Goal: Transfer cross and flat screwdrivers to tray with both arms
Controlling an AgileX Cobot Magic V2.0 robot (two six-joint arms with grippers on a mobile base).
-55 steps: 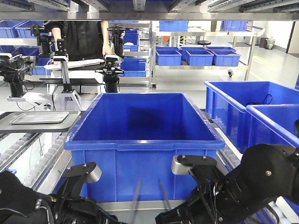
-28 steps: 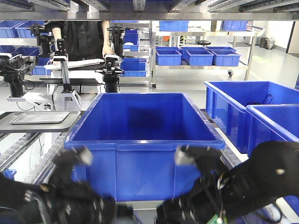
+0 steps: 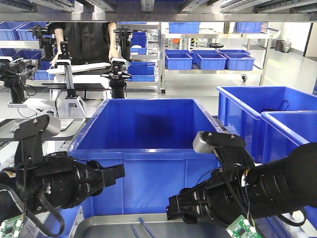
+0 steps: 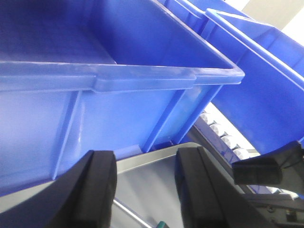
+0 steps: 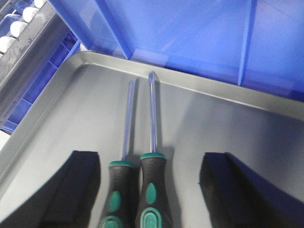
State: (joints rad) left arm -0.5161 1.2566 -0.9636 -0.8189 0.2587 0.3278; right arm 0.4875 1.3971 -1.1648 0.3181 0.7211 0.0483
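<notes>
- Right wrist view: the right claw [image 5: 149,190] stands apart and empty over the two screwdrivers [image 5: 140,183], which lie side by side, touching, flat in the grey tray [image 5: 228,142].
- Left claw [image 4: 142,190] is likewise apart, holding nothing.
- Both tools look delivered; best to lift straight up without nudging the handles.
- Blue bin [image 3: 153,131] behind the tray appears empty.

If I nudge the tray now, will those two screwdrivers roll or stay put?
Probably roll a little: the screwdrivers have rounded handles and lie loose on the smooth tray. Lying side by side, they may knock together. The raised rim should likely keep them in.
</notes>
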